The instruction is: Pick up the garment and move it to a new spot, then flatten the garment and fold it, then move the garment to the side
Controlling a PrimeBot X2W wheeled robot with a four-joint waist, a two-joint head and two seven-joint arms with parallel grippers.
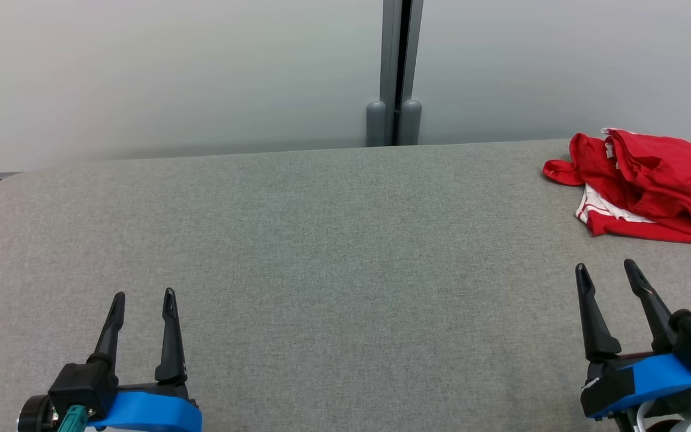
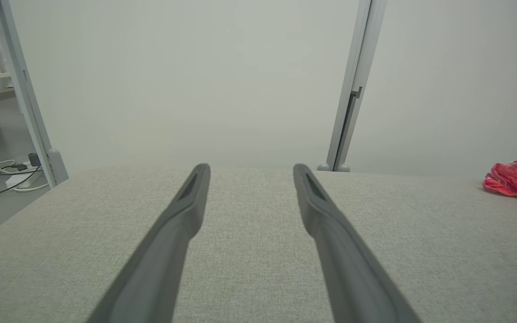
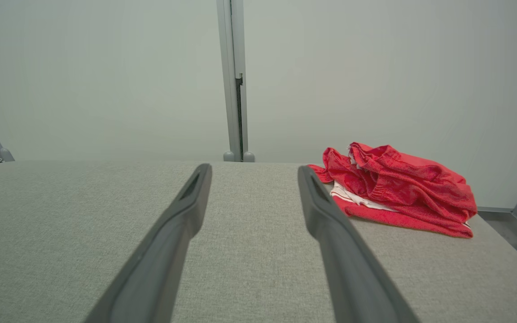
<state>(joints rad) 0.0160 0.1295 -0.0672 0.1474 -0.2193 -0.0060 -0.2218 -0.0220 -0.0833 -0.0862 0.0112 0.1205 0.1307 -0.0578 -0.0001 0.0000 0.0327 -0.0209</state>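
Grey fabric-covered table [image 1: 321, 252] spreading before a pale panelled wall [image 1: 171, 72], left gripper [image 1: 144, 293] and right gripper [image 1: 604, 264] hovering over its near side, jaws standing wide and gripping nothing, open cloth stretching between them, crumpled red garment [image 1: 651, 186] lying beyond the right gripper, near the far right corner.

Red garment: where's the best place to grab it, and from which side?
Probably the raised bunched fold on top of the red garment, taken with the open right hand from the near side and above. It lies crumpled at the far right of the table, just ahead of that hand; the flat lower layers offer little to pinch.
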